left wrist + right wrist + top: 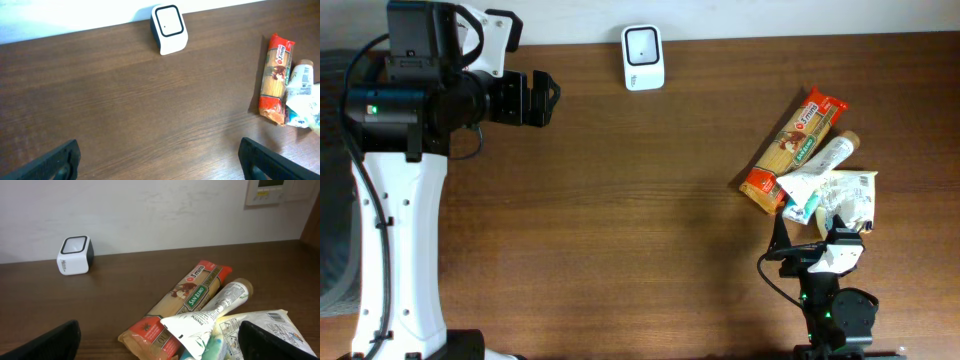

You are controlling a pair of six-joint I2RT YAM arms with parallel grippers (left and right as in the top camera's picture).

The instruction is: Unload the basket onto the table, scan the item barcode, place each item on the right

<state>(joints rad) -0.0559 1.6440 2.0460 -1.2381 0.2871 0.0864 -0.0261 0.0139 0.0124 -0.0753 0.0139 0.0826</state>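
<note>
From above, my left gripper (552,99) is far back on the left, spread wide and empty. My right gripper (815,228) is wide too, just beside a pile of 4 things: a long orange-red pasta pack (792,150), a white-green tube (825,160) lying across it, a small teal-and-white packet, and a crinkly white bag (855,190). The white scanner (643,57) stands at the table's back edge, well apart from the pile.

My left camera shows my left fingers (55,162) in the bottom corners and the scanner ahead.

My right camera shows my right fingers (45,342) wide apart. The pack has red ends and a green label.
</note>
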